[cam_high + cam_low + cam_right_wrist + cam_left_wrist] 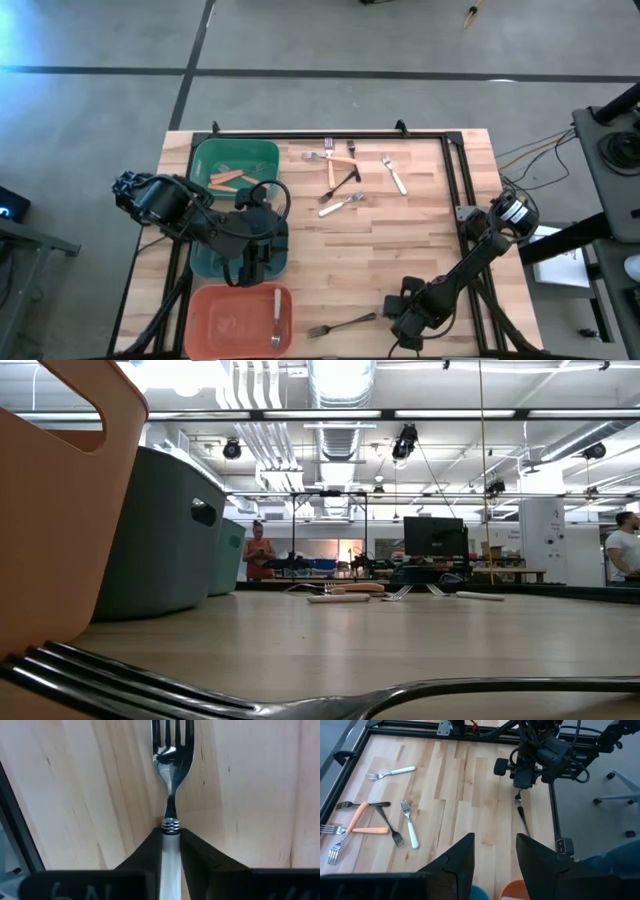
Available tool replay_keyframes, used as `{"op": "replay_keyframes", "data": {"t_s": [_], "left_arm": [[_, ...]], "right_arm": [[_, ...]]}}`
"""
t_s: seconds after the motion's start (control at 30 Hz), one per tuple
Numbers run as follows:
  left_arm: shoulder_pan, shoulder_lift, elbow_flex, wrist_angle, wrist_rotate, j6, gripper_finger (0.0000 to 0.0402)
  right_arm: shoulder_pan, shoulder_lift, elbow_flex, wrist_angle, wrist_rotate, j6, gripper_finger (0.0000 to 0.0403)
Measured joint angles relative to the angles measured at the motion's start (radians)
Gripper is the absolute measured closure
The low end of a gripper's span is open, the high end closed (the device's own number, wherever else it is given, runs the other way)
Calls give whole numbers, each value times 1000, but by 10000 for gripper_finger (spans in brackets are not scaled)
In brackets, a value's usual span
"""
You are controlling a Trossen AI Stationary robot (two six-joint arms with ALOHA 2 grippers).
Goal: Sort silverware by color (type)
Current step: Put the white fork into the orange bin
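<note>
A fork with a pale handle [340, 325] lies flat near the table's front edge, tines toward the salmon bin [205, 335]. My right gripper [393, 316] stands over its handle end, pointing down, and is shut on it. The low view shows another, dark fork [300, 700] up close across the foreground. My left gripper [495, 860] hangs open over the teal bin [205, 262] and holds nothing. More forks [340, 178] lie loose at the table's far middle. Orange-handled forks [226, 180] lie in the green bin [262, 152], and a white-handled one [277, 318] in the salmon bin. My right gripper pinches the fork's handle [170, 847] just behind the ringed collar, one finger [145, 852] on each long side. The fingers come from above, pointing down, and lie across the fork. The fork rests flat on the wood with its tines [172, 732] pointing away from the gripper.
A black frame rail [455, 190] runs along the table's right side and far edge. Three bins stand in a row along the left side. Bare wood lies between the far pile of forks and the front edge. People [258, 555] stand in the room behind.
</note>
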Motion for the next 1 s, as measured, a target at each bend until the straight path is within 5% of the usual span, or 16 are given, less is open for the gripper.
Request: {"op": "replay_keyframes", "data": {"t_s": [0.4,0.73,1.0], "left_arm": [[0,4,0,-1,-75,1,274],[0,5,-39,-16,-157,5,274],[-2,-1,-240,63,-188,0,274]], "right_arm": [[-3,-84,-4,1,11,12,371],[-36,-333,-11,-66,267,66,397],[-113,-470,-11,-64,430,28,399]]}}
